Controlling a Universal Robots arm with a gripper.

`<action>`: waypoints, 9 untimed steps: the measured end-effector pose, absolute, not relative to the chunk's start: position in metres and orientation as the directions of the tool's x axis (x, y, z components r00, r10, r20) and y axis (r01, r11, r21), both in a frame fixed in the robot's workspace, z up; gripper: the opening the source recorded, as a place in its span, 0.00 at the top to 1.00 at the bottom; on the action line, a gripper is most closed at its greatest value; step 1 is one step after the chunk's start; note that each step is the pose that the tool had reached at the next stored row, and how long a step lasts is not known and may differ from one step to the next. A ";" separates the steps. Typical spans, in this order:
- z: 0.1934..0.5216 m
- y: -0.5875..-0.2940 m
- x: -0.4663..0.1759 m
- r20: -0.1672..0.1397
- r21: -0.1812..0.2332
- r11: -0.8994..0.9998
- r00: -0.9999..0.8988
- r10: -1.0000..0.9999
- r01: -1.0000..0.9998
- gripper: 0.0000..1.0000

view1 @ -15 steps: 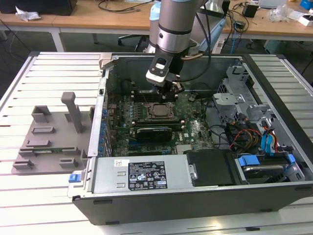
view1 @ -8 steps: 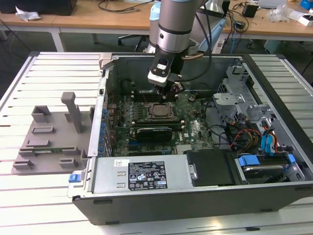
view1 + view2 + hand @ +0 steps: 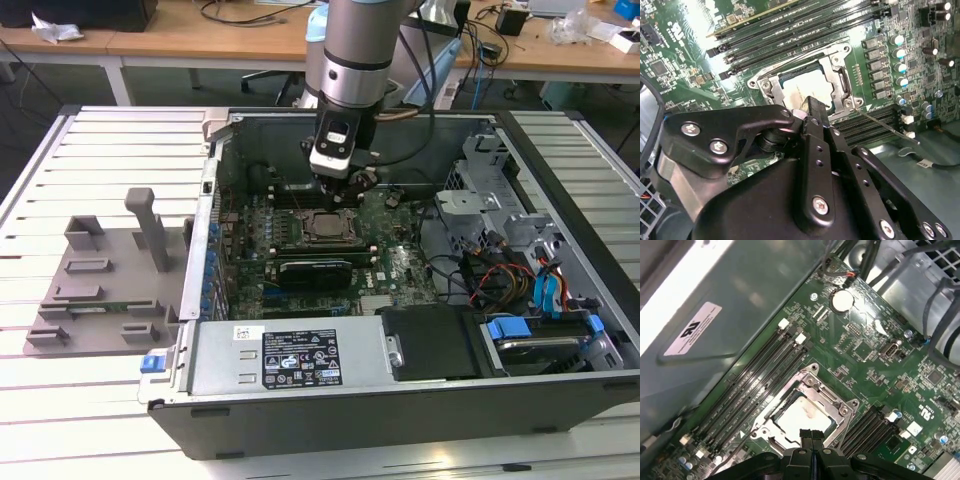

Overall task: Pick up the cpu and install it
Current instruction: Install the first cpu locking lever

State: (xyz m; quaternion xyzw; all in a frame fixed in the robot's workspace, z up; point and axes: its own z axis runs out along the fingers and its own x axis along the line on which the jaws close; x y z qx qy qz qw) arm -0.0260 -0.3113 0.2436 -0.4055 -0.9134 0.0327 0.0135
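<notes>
Gripper [image 3: 811, 436] closed, fingertips together, holding nothing, hovers over cpu [image 3: 801, 416]. Cpu sits in socket frame [image 3: 816, 384] on motherboard [image 3: 865, 357].

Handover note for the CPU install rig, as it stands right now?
Gripper: shut, holding nothing, tips at one edge of the cpu in both wrist views; contact cannot be told.
Cpu: lying flat inside the socket frame, within the computer case.
Done: cpu sits in the socket, not in the gripper.
Left: whether it is fully seated cannot be told from these views.
</notes>
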 end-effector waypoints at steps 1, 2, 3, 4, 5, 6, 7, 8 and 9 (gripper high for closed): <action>0.244 -0.311 -0.026 -0.002 -0.071 0.676 -0.678 0.735 0.733 0.89; 0.244 -0.311 -0.026 -0.002 -0.071 0.684 -0.686 0.728 0.726 0.89; 0.244 -0.311 -0.026 -0.002 -0.071 0.692 -0.694 0.720 0.719 0.89; 0.244 -0.311 -0.026 -0.002 -0.071 0.707 -0.709 0.706 0.704 0.89; 0.244 -0.311 -0.026 -0.002 -0.071 0.716 -0.718 0.696 0.694 0.89; 0.244 -0.311 -0.026 -0.002 -0.071 0.724 -0.726 0.688 0.686 0.89; 0.244 -0.311 -0.026 -0.002 -0.071 0.729 -0.731 0.683 0.681 0.89; 0.244 -0.311 -0.026 -0.002 -0.071 0.737 -0.739 0.674 0.672 0.89; 0.244 -0.311 -0.026 -0.002 -0.071 0.743 -0.745 0.667 0.665 0.89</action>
